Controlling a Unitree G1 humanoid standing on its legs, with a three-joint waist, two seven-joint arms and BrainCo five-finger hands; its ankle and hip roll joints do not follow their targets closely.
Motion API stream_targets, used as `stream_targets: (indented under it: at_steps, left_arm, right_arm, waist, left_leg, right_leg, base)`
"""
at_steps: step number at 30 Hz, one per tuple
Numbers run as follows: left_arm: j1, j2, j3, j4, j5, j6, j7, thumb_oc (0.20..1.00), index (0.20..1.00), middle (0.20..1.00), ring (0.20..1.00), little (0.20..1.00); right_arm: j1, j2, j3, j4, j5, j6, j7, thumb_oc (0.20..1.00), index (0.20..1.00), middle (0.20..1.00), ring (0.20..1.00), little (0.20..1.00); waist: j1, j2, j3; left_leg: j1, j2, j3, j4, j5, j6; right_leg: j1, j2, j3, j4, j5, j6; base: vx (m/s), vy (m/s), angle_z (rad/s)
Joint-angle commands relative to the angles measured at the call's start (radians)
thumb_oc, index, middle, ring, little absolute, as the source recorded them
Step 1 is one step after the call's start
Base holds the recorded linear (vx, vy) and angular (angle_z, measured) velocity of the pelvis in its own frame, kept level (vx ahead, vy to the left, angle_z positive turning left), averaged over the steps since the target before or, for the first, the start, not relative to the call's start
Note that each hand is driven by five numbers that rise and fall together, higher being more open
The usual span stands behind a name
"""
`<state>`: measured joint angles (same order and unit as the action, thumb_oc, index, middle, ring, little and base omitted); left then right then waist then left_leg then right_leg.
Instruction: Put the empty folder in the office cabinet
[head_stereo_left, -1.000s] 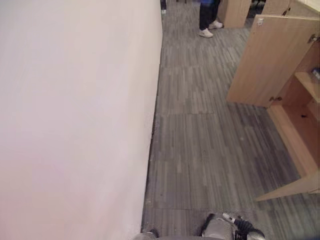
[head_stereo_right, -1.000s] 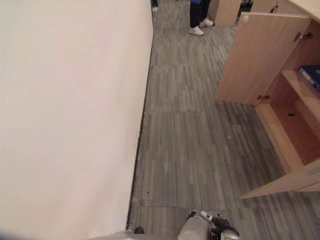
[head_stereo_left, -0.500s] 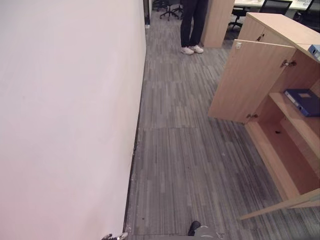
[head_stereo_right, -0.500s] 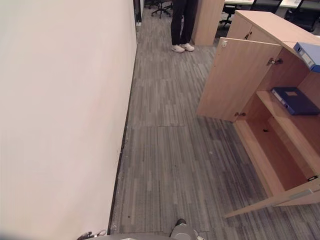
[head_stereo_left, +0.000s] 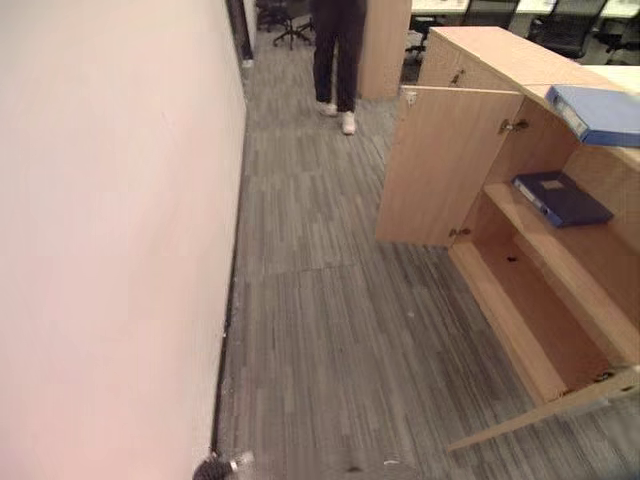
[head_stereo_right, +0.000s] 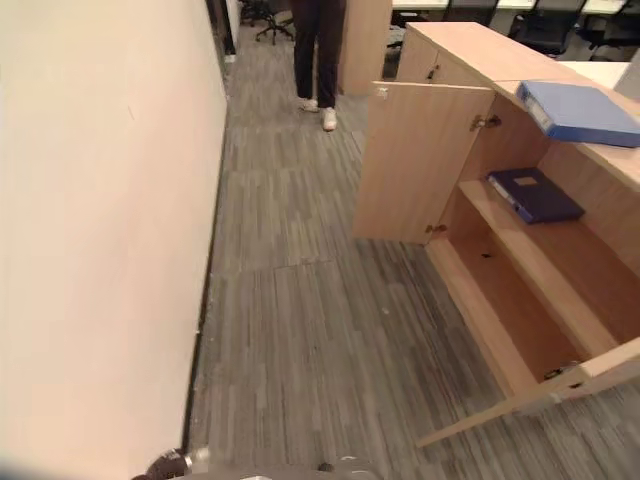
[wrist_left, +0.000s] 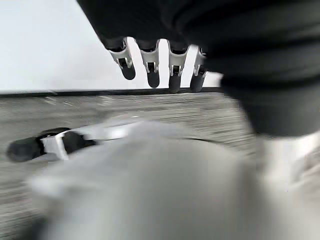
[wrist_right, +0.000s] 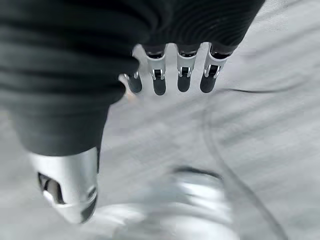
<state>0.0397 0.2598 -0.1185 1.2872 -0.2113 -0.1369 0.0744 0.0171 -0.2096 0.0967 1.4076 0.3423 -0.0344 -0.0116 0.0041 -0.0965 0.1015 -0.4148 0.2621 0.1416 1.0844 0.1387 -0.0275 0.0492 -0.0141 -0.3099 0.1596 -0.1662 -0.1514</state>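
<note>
Mostly grey carpet floor (head_stereo_left: 330, 330), open cabinet (head_stereo_left: 520, 300)

The left hand (wrist_left: 165, 30) hangs with its fingers (wrist_left: 151, 67) straight and slightly spread in a row, holding nothing; its thumb (wrist_left: 35, 146) sits apart at 4 o'clock in its wrist view. The right hand (wrist_right: 100, 55) hangs the same way, fingers (wrist_right: 184, 72) straight and relaxed, with nothing in them and its thumb (wrist_right: 67, 185) well apart at 7 o'clock.
</note>
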Motion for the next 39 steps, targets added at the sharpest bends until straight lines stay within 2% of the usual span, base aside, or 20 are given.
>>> stream_targets:
  at_steps: [1,2,4,5,12,13,14,18,20,22,24,25,27,29,32,34,36,37,38,39]
  left_arm:
    - [-0.001,-0.043,-0.002,0.039,-0.029,0.0,0.01,1.0,1.0,1.0,1.0,1.0]
    - [0.0,-0.043,0.005,0.041,-0.042,-0.003,0.014,1.0,1.0,1.0,1.0,1.0]
    - [-0.001,-0.047,0.01,0.047,-0.056,-0.009,0.018,1.0,1.0,1.0,1.0,1.0]
    - [-0.007,-0.051,0.016,0.052,-0.069,-0.013,0.022,1.0,1.0,1.0,1.0,1.0]
    - [0.011,-0.055,0.033,0.064,-0.074,-0.008,0.014,1.0,1.0,1.0,1.0,1.0]
    - [0.011,-0.047,0.031,0.073,-0.068,-0.008,0.014,1.0,1.0,1.0,1.0,1.0]
    - [0.011,-0.047,0.031,0.073,-0.068,-0.008,0.014,1.0,1.0,1.0,1.0,1.0]
    - [0.002,-0.027,0.027,0.064,-0.06,-0.009,0.015,1.0,1.0,1.0,1.0,1.0]
    - [-0.008,-0.012,0.026,0.06,-0.052,-0.007,0.018,1.0,1.0,1.0,1.0,1.0]
    - [-0.01,-0.004,0.028,0.052,-0.053,-0.004,0.018,1.0,1.0,1.0,1.0,1.0]
    - [-0.014,-0.004,0.012,0.055,-0.034,0.003,0.018,1.0,1.0,1.0,1.0,1.0]
    - [-0.009,-0.005,0.008,0.053,-0.024,0.009,0.02,1.0,1.0,1.0,1.0,1.0]
    - [-0.005,-0.003,0.02,0.047,-0.023,0.006,0.021,1.0,1.0,1.0,1.0,1.0]
    - [-0.017,0.012,0.028,0.04,-0.017,0.007,0.022,1.0,1.0,1.0,1.0,1.0]
    - [-0.015,0.023,0.049,0.04,-0.027,0.005,0.018,1.0,1.0,1.0,1.0,1.0]
    - [-0.015,0.022,0.048,0.041,-0.026,0.003,0.018,1.0,1.0,1.0,1.0,1.0]
    - [-0.016,0.016,0.039,0.043,-0.016,0.0,0.018,1.0,1.0,1.0,1.0,1.0]
    - [-0.016,0.016,0.039,0.043,-0.016,0.0,0.018,1.0,1.0,1.0,1.0,1.0]
    - [-0.017,0.012,0.037,0.045,-0.014,0.0,0.015,1.0,1.0,1.0,1.0,1.0]
    - [-0.023,0.009,0.036,0.046,-0.012,0.0,0.013,1.0,1.0,1.0,1.0,1.0]
  right_arm:
    - [-0.036,-0.043,0.067,-0.028,0.002,-0.029,-0.004,1.0,1.0,1.0,1.0,1.0]
    - [-0.039,-0.044,0.071,-0.033,-0.004,-0.031,-0.005,1.0,1.0,1.0,1.0,1.0]
    - [-0.042,-0.046,0.077,-0.041,-0.014,-0.037,-0.007,1.0,1.0,1.0,1.0,1.0]
    - [-0.042,-0.047,0.079,-0.044,-0.02,-0.035,-0.006,1.0,1.0,1.0,1.0,1.0]
    - [-0.023,-0.044,0.05,-0.023,-0.022,-0.03,-0.002,1.0,1.0,1.0,1.0,1.0]
    - [-0.016,-0.033,0.031,-0.016,-0.01,-0.022,0.003,1.0,1.0,1.0,1.0,1.0]
    - [-0.015,-0.033,0.031,-0.016,-0.01,-0.022,0.003,1.0,1.0,1.0,1.0,1.0]
    - [-0.019,-0.019,0.037,-0.016,-0.015,-0.014,0.015,1.0,1.0,1.0,1.0,1.0]
    - [-0.036,-0.022,0.039,-0.03,-0.015,-0.013,0.023,1.0,1.0,1.0,1.0,1.0]
    - [-0.049,-0.026,0.047,-0.044,-0.02,-0.012,0.024,1.0,1.0,1.0,1.0,1.0]
    - [-0.121,-0.016,0.059,-0.028,-0.016,-0.007,0.002,1.0,1.0,1.0,1.0,1.0]
    - [-0.091,-0.011,0.06,-0.037,-0.031,-0.01,0.012,1.0,1.0,1.0,1.0,1.0]
    - [-0.087,-0.024,0.047,-0.056,-0.042,-0.006,0.022,1.0,1.0,1.0,1.0,1.0]
    - [-0.105,-0.032,0.048,-0.074,-0.044,-0.011,0.013,1.0,1.0,1.0,1.0,1.0]
    - [-0.129,-0.036,0.053,-0.066,-0.051,-0.015,0.01,1.0,1.0,1.0,1.0,1.0]
    - [-0.127,-0.035,0.061,-0.065,-0.05,-0.016,0.013,1.0,1.0,1.0,1.0,1.0]
    - [-0.122,-0.034,0.065,-0.066,-0.038,-0.018,0.013,1.0,1.0,1.0,1.0,1.0]
    - [-0.122,-0.034,0.065,-0.066,-0.038,-0.018,0.013,1.0,1.0,1.0,1.0,1.0]
    - [-0.118,-0.034,0.06,-0.064,-0.027,-0.019,0.012,1.0,1.0,1.0,1.0,1.0]
    - [-0.116,-0.036,0.057,-0.057,-0.023,-0.017,0.011,1.0,1.0,1.0,1.0,1.0]
  waist:
    - [0.012,0.036,0.056]
    - [0.023,0.049,0.059]
    - [0.039,0.066,0.068]
    - [0.037,0.073,0.073]
    - [0.042,0.104,0.03]
    - [0.043,0.099,0.008]
    - [0.043,0.098,0.008]
    - [0.049,0.077,-0.015]
    - [0.051,0.071,-0.02]
    - [0.053,0.077,-0.018]
    - [0.069,0.083,-0.018]
    - [0.076,0.095,-0.01]
    - [0.072,0.109,-0.001]
    - [0.066,0.113,0.008]
    - [0.076,0.109,0.011]
    - [0.072,0.101,0.009]
    - [0.051,0.101,0.015]
    - [0.051,0.101,0.015]
    - [0.033,0.104,0.025]
    - [0.025,0.109,0.041]
  left_leg:
    - [0.28,-0.101,0.018,-0.836,-0.112,-0.046]
    - [0.271,-0.09,-0.03,-0.943,-0.041,-0.063]
    - [0.266,-0.067,-0.127,-1.13,0.018,-0.087]
    - [0.254,-0.041,-0.138,-1.172,0.033,-0.102]
    - [0.27,-0.016,-0.128,-1.172,0.059,-0.125]
    - [0.271,-0.044,-0.102,-1.129,0.047,-0.114]
    - [0.27,-0.044,-0.102,-1.127,0.046,-0.114]
    - [0.254,-0.123,-0.065,-1.03,-0.036,-0.055]
    - [0.252,-0.186,-0.032,-0.985,-0.103,-0.003]
    - [0.258,-0.223,-0.015,-0.964,-0.141,0.035]
    - [0.277,-0.246,-0.003,-0.964,-0.163,0.053]
    - [0.336,-0.279,0.023,-0.984,-0.2,0.075]
    - [0.385,-0.291,0.054,-1.018,-0.211,0.084]
    - [0.405,-0.282,0.071,-1.049,-0.204,0.074]
    - [0.413,-0.275,0.103,-1.077,-0.194,0.061]
    - [0.416,-0.271,0.112,-1.088,-0.191,0.051]
    - [0.433,-0.269,0.109,-1.1,-0.196,0.048]
    - [0.433,-0.269,0.11,-1.1,-0.197,0.047]
    - [0.446,-0.267,0.108,-1.106,-0.199,0.047]
    - [0.467,-0.262,0.113,-1.116,-0.204,0.045]
  right_leg:
    - [0.061,-0.051,-0.04,-0.195,0.089,0.18]
    - [0.076,-0.038,-0.026,-0.185,0.071,0.18]
    - [0.115,-0.03,0.021,-0.156,0.024,0.181]
    - [0.132,-0.035,0.045,-0.146,0.001,0.187]
    - [0.205,-0.049,0.074,-0.166,-0.027,0.214]
    - [0.22,-0.097,0.075,-0.158,-0.022,0.236]
    - [0.219,-0.098,0.076,-0.158,-0.022,0.236]
    - [0.183,-0.185,0.081,-0.062,0.004,0.284]
    - [0.099,-0.25,0.09,0.087,0.068,0.304]
    - [0.05,-0.294,0.066,0.193,0.128,0.299]
    - [0.05,-0.323,0.025,0.235,0.129,0.292]
    - [0.025,-0.389,-0.053,0.356,0.179,0.295]
    - [0.02,-0.424,-0.157,0.38,0.19,0.301]
    - [0.01,-0.378,-0.226,0.314,0.126,0.28]
    - [0.018,-0.314,-0.299,0.189,0.081,0.281]
    - [0.006,-0.255,-0.251,0.106,0.055,0.274]
    - [-0.044,-0.203,-0.146,0.063,0.051,0.265]
    - [-0.044,-0.203,-0.145,0.063,0.051,0.265]
    - [-0.079,-0.182,-0.101,0.052,0.062,0.263]
    - [-0.119,-0.175,-0.109,0.018,0.104,0.268]
  base:
    - [0.24,0.079,-1.12]
    - [0.28,0.1,-0.92]
    - [0.42,0.122,-1.33]
    - [0.44,0.161,-1.28]
    - [0.32,0.199,-0.33]
    - [0.32,0.295,-0.52]
    - [0.44,0.419,-0.53]
    - [0.27,0.334,0.29]
    - [0.26,0.455,0.27]
    - [0.2,0.356,-0.12]
    - [0.2,0.311,-0.25]
    - [0.23,0.378,-0.13]
    - [0.22,0.349,0.1]
    - [0.09,0.083,-0.1]
    - [0.03,-0.03,-0.48]
    - [0.06,-0.097,-0.47]
    - [0.1,-0.073,-0.28]
    - [0.09,-0.04,-0.19]
    - [0.11,-0.07,-0.17]
    - [0.18,-0.146,-0.31]
